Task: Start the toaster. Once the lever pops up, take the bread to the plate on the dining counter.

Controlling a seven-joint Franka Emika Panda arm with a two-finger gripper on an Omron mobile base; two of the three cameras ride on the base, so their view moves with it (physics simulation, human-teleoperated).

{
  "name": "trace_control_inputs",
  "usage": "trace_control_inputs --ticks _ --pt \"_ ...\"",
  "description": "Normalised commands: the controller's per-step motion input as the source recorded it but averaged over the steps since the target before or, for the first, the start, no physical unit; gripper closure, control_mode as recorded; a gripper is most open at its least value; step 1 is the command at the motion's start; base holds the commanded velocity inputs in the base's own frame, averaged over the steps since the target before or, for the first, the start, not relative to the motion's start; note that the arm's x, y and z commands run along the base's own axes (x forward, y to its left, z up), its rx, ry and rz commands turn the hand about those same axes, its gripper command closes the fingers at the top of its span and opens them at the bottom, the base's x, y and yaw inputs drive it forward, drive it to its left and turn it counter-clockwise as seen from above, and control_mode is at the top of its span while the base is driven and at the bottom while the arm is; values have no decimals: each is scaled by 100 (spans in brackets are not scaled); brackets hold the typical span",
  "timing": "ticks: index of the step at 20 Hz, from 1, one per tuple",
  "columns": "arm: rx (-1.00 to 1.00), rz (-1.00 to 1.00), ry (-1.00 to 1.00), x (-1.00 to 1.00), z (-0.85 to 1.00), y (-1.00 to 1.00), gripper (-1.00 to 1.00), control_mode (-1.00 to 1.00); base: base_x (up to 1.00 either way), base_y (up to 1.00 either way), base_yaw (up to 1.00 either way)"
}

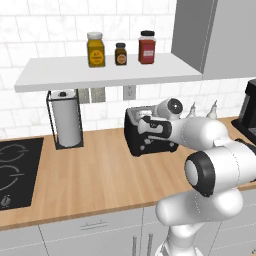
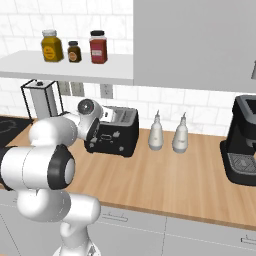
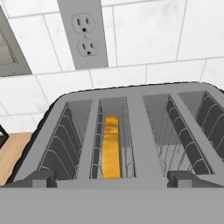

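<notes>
White tile backs the wooden counter, where we find the toaster [image 1: 150, 134] standing against the wall, a paper towel roll [image 1: 66, 120] at its 9 o'clock. We see the bread [image 3: 111, 146] sunk in one slot, second from the left in the hand view. We note the gripper [image 1: 145, 121] poised over the toaster top, fingers spread wide and holding nothing. We judge the lever is already pressed; we advise waiting for it to pop up, keeping the fingers clear of the slots.
</notes>
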Motion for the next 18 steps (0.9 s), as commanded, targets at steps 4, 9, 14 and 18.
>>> trace_control_inputs --ticks 4,9,14,18 --pt "0 0 0 0 0 0 -100 -100 0 0 0" --pt "0 0 0 0 0 0 -100 -100 0 0 0" --pt "0 0 0 0 0 0 -100 -100 0 0 0" --pt "0 0 0 0 0 0 -100 -100 0 0 0"
